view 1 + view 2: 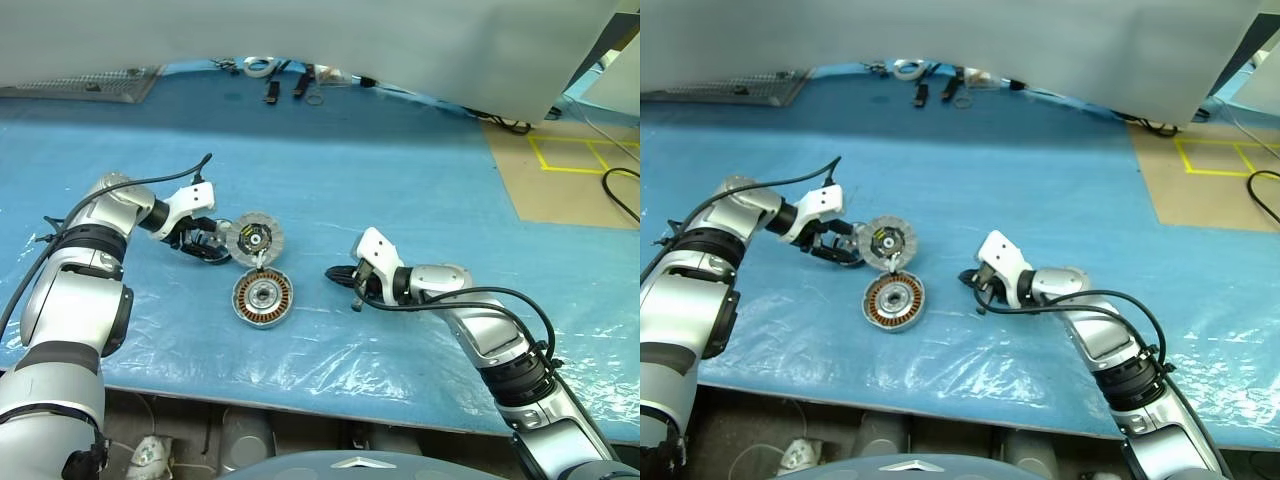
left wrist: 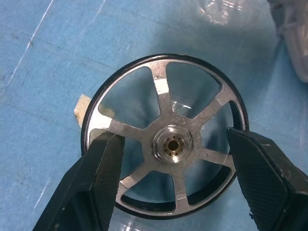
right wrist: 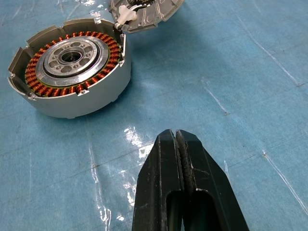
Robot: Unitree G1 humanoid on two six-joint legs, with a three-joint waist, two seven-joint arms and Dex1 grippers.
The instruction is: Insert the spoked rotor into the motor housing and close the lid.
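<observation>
Spoked rotor is sitting below the left gripper's two black fingers, which are hovering part-open above it, not gripping it. Motor housing is lying windings-up on the blue table cover, its lid propped just behind and clear of the mouth. Right gripper is resting nearby, its fingers pressed together on nothing.

My arms are silver-grey shells with black joint bands and white wrist housings. A black cable loops along each forearm. The right gripper has flat black fingers, their inner pads apparently ribbed; the left gripper matches.
</observation>
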